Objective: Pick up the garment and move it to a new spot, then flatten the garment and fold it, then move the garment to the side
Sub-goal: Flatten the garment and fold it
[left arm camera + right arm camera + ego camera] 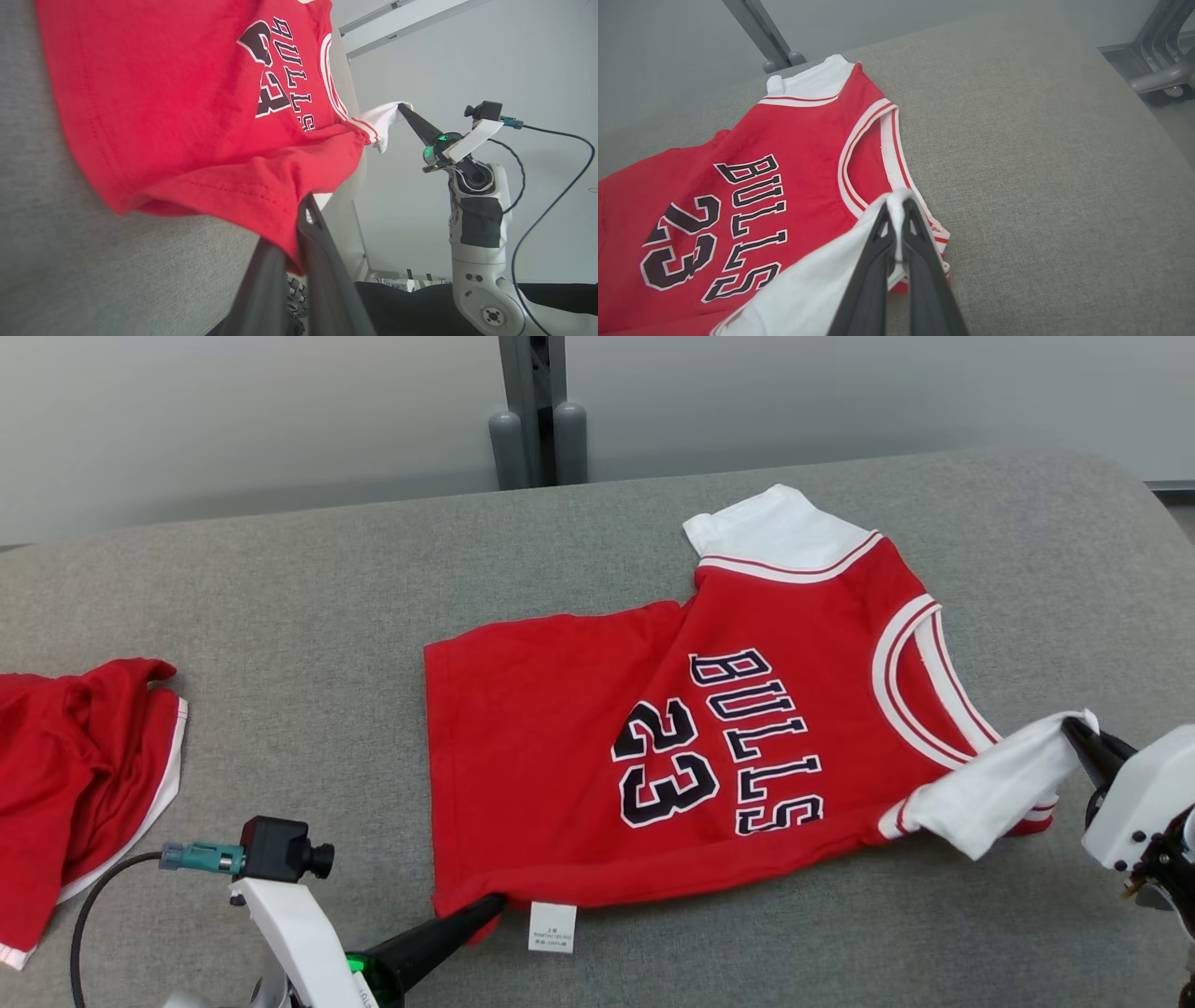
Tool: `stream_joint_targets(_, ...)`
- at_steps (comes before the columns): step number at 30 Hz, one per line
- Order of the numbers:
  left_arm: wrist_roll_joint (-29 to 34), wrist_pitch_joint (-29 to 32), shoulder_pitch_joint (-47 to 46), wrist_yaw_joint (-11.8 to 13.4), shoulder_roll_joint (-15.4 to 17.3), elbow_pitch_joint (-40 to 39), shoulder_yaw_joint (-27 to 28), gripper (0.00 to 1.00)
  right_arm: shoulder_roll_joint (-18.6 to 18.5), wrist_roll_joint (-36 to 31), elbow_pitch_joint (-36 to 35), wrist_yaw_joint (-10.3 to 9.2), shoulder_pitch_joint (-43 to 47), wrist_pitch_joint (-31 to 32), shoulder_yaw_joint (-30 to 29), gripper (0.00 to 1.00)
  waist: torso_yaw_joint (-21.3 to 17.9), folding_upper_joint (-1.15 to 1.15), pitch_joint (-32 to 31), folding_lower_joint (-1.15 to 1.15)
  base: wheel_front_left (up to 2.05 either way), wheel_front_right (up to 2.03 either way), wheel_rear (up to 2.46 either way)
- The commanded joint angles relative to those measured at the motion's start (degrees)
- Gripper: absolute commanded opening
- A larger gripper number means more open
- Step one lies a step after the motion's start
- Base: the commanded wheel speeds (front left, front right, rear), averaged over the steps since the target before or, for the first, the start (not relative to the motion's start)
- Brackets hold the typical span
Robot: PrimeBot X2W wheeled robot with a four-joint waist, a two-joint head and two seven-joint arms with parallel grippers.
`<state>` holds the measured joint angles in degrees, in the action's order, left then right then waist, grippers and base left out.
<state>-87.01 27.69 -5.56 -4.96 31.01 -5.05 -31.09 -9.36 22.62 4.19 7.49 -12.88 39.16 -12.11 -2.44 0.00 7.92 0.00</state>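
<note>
The garment (597,728) is a red jersey with white sleeves and "BULLS 23" in black, spread across the grey table with its neck toward the right. My left gripper (490,903) is shut on the near hem corner, beside a white label (552,928). In the left wrist view the red hem (261,205) is pinched between the dark fingers. My right gripper (1074,732) is shut on the near white sleeve (994,789), lifting it slightly off the table. The right wrist view has that sleeve (817,284) clamped between the fingers of my right gripper (896,210).
A second red garment (75,775) with white trim lies crumpled at the left edge of the grey table (280,644). A grey post (537,429) stands behind the table's far edge. Bare cloth surface runs to the right of the jersey.
</note>
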Motion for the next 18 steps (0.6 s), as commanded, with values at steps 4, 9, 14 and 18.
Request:
stream_joint_targets(4,-0.8,-0.5,-2.6,0.5,-1.6,1.4,0.7,0.00,-1.5,0.4,3.9,0.01,-4.6,-2.0,1.2,0.00,1.1,0.00,1.9,0.00,0.00,0.00,0.00)
stream_joint_targets(9,0.7,-0.8,-5.4,1.5,-3.0,3.4,0.3,0.00,-2.4,0.8,8.4,0.01,-9.3,-3.8,2.4,0.00,1.9,0.00,4.4,0.00,0.00,0.00,0.00)
stream_joint_targets(14,2.4,-0.7,-8.3,1.5,-4.3,5.5,-0.5,0.00,-3.4,0.9,12.5,0.01,-13.1,-5.9,4.3,0.00,2.5,0.00,6.7,0.00,0.00,0.00,0.00)
stream_joint_targets(18,3.8,-1.0,-10.2,1.4,-5.2,7.4,-0.9,0.00,-4.1,1.1,15.3,0.01,-15.3,-7.8,5.7,0.00,2.8,0.00,8.2,0.00,0.00,0.00,0.00)
